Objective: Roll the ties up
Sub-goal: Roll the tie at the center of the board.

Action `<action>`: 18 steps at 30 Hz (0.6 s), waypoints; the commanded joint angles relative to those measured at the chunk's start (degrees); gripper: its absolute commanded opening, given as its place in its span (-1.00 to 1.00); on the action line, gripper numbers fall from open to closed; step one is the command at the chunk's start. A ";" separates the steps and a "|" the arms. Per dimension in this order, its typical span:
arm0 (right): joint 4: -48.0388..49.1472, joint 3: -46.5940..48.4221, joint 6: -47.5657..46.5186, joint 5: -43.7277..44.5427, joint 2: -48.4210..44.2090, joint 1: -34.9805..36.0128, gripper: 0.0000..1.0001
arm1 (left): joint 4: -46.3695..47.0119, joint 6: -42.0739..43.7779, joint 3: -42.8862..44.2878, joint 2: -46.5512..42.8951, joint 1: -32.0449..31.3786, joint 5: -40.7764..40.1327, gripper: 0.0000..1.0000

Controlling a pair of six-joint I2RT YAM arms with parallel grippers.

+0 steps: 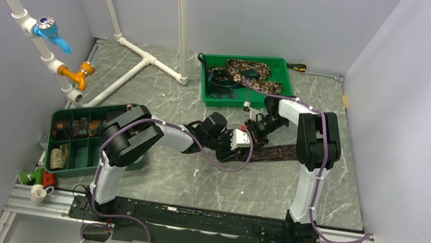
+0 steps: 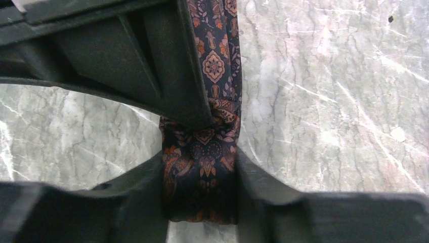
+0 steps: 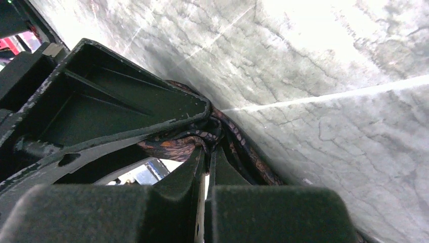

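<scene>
In the overhead view the rolled end of the dark patterned tie (image 1: 278,152) is hidden beneath the left gripper (image 1: 236,147) and the right gripper (image 1: 252,135), which crowd together over it. The left arm covers a corner of the divided tray (image 1: 69,119), whose contents are too small to name. In the left wrist view the tie's flat length runs off the top edge. In the right wrist view a bunched fold of the fabric shows, pinched between the closed tips.
</scene>
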 commanded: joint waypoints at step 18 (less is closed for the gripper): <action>10.46 -4.12 -1.94 17.03 3.00 1.12 -1.00 | 21.19 -6.77 -8.45 -0.15 4.36 9.46 0.64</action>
